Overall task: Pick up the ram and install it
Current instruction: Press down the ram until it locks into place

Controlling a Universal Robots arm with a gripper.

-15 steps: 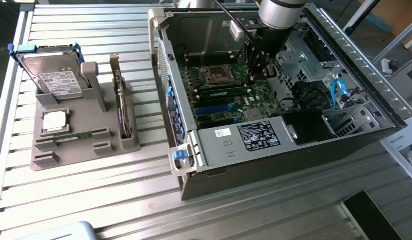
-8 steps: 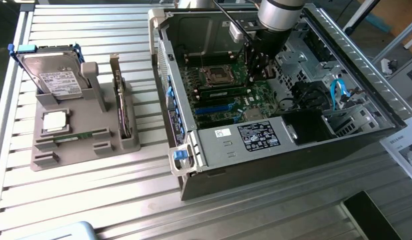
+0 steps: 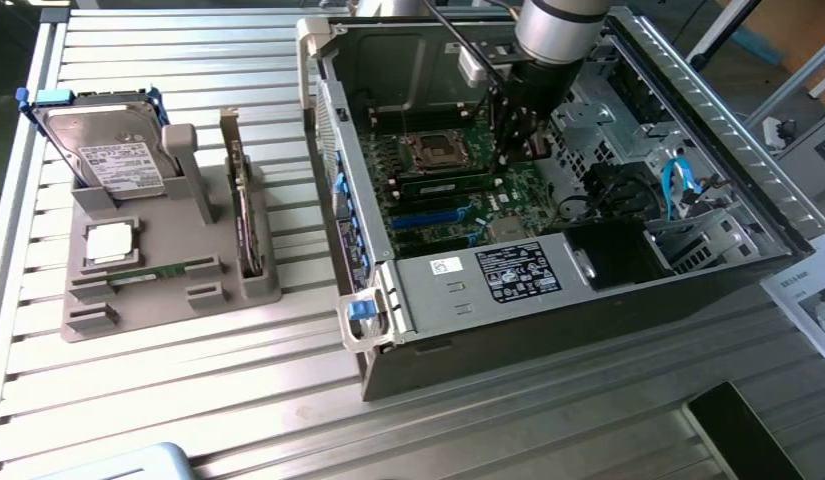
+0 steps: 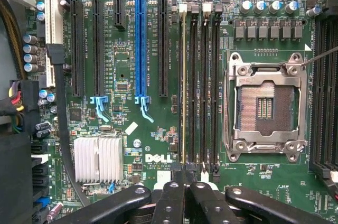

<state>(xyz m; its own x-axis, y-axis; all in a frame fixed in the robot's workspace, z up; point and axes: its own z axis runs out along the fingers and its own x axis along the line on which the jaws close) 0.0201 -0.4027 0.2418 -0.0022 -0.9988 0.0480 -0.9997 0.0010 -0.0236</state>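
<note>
Take the CPU socket (image 4: 265, 109) as your landmark: it sits open and empty, and everything that matters lies on its expansion-slot side. There you have one bank of four memory slots (image 4: 199, 86), running parallel to the socket's edge. In the slot of that bank farthest from the socket stands the ram (image 4: 183, 86), seen edge-on as a thin pale line along the slot's whole length. I judge it is upright because the stick only seats when pushed straight down into the slot. Your gripper (image 4: 185, 175) is clenched, with its fingertips together right at one end of that edge. You cannot tell from here whether they nip the board or just bear down on it. Nor can you see whether it is fully latched. The other three slots of the bank look bare. Further from the socket, past the ram, count one blue expansion slot (image 4: 140, 47), four black ones, one of them short, and one white one, then a single finned heatsink (image 4: 98, 159). In the exterior view the arm (image 3: 559, 30) reaches down into the open case (image 3: 385, 330) just beside the socket (image 3: 430, 150). Well apart from the socket, outside the case, the grey fixture (image 3: 92, 320) stores spare parts upright or in troughs for easy reach. It holds one hard drive (image 3: 112, 150), one expansion card (image 3: 239, 215) and one narrow green strip (image 3: 152, 272) standing on edge, perhaps a second stick.
</note>
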